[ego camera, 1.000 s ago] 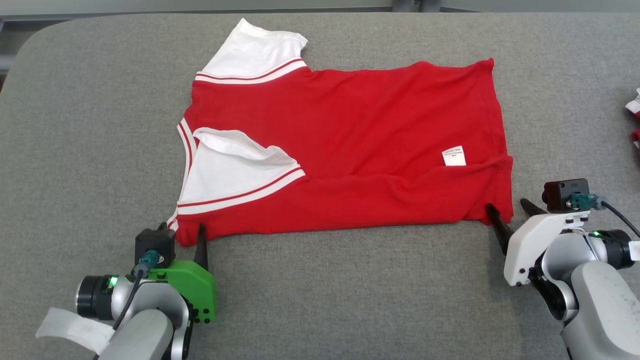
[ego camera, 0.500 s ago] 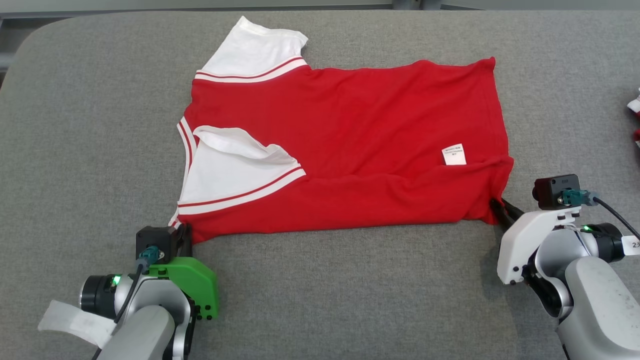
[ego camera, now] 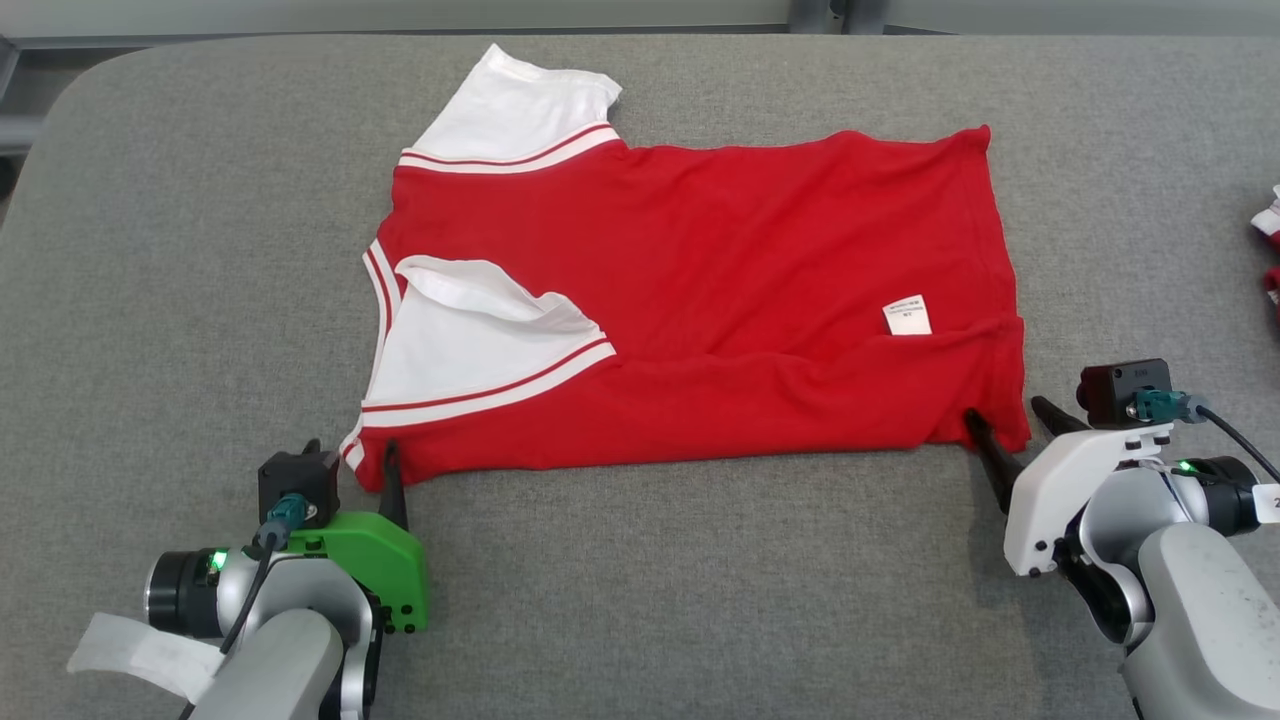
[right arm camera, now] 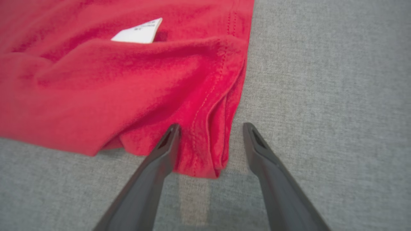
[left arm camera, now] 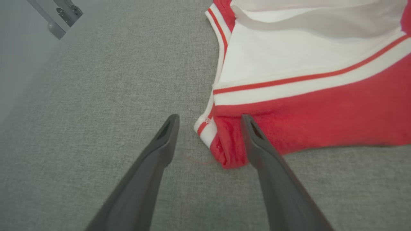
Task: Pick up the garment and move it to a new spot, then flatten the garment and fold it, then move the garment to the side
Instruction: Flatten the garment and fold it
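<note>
- While both hands sit low at the near side of the counter [ego camera: 650, 580], neither is clenched: left hand [ego camera: 352, 452] and right hand [ego camera: 1005, 410] have jaws spread and hold nothing.
- Left hand straddles the near shoulder corner of the red T-shirt [ego camera: 700, 300]; right hand straddles its near hem corner.
- Probably set at the two ends of that edge so the next fold lifts evenly.
- Left wrist view adds detail: the corner lies between the fingers, one finger over red cloth, and a thin red thread [left arm camera: 196, 160] on the counter.
- Right wrist view adds the doubled hem layers bunched between the fingers; the head view is too coarse for that.
- T-shirt lies flat mid-counter, collar end to the robot's left, near long side folded in.
- Care label [ego camera: 907, 315] shows near the hem, so likely inside out.
- Near white sleeve [ego camera: 470, 350] is folded onto the body; far white sleeve [ego camera: 515, 105] sticks out, not yet folded.
- Head view adds a red-and-white item [ego camera: 1268, 250] at the right edge, too cropped to name.
</note>
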### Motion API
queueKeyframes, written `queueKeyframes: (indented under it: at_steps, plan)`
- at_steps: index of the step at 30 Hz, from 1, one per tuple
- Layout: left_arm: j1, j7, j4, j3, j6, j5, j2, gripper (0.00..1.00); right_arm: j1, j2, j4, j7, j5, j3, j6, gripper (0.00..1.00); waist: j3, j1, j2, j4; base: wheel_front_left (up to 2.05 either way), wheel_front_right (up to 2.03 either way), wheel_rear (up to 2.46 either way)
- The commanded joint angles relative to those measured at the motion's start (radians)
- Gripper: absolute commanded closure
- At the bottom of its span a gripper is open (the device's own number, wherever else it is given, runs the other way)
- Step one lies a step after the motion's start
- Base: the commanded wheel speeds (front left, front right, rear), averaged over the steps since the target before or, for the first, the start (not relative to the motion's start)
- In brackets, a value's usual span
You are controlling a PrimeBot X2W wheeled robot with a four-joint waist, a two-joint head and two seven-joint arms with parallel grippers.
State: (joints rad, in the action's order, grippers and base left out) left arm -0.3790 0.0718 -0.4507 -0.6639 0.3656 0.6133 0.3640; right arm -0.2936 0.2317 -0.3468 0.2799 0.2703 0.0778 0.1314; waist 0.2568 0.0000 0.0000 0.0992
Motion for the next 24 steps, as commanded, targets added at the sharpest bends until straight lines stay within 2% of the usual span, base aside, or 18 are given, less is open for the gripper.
queueKeyframes:
  at_steps: [1,14,18,19,20,21,22,23,24]
  plan:
    - [0.005,-0.001,0.005,0.005,0.005,-0.001,0.009,0.0,0.015,0.001,0.0,-0.004,-0.011,-0.004,-0.002,0.0,-0.001,0.0,0.0,0.0,0.0,0.0,0.0]
    - [0.029,-0.066,-0.033,-0.002,-0.024,0.063,-0.026,0.0,0.033,-0.016,0.001,0.01,-0.015,-0.001,-0.002,0.0,0.013,0.0,0.0,-0.006,0.0,0.0,0.0]
    - [0.029,-0.076,-0.042,-0.001,-0.045,0.088,-0.039,0.0,0.032,-0.014,0.0,0.014,-0.012,0.005,-0.002,0.0,0.015,0.0,0.0,-0.005,0.0,0.0,0.0]
    - [0.03,-0.078,-0.043,0.001,-0.056,0.102,-0.049,0.21,0.032,-0.014,-0.001,0.018,-0.008,0.012,-0.001,0.0,0.015,0.0,0.0,-0.005,0.0,0.0,0.0]
    - [0.029,-0.08,-0.046,0.002,-0.068,0.11,-0.056,0.57,0.032,-0.013,-0.002,0.02,-0.004,0.017,-0.001,0.0,0.015,0.0,0.0,-0.005,0.0,0.0,0.0]
    - [0.025,-0.079,-0.049,-0.002,-0.079,0.112,-0.059,0.96,0.031,-0.013,-0.002,0.019,-0.001,0.02,-0.001,0.19,0.015,0.0,0.0,-0.005,0.0,0.0,0.0]
    - [0.022,-0.081,-0.053,-0.006,-0.09,0.118,-0.065,1.0,0.031,-0.012,-0.002,0.02,0.003,0.023,-0.001,0.53,0.014,0.0,0.0,-0.004,0.0,0.0,0.0]
    - [0.019,-0.08,-0.058,-0.009,-0.094,0.119,-0.068,1.0,0.03,-0.011,-0.002,0.019,0.004,0.027,-0.001,0.79,0.013,0.0,0.0,-0.004,0.0,0.0,0.0]
    - [0.015,-0.071,-0.061,-0.009,-0.097,0.113,-0.065,1.0,0.028,-0.008,0.0,0.013,0.004,0.031,-0.001,1.0,0.011,0.0,0.0,-0.004,0.0,0.0,0.0]
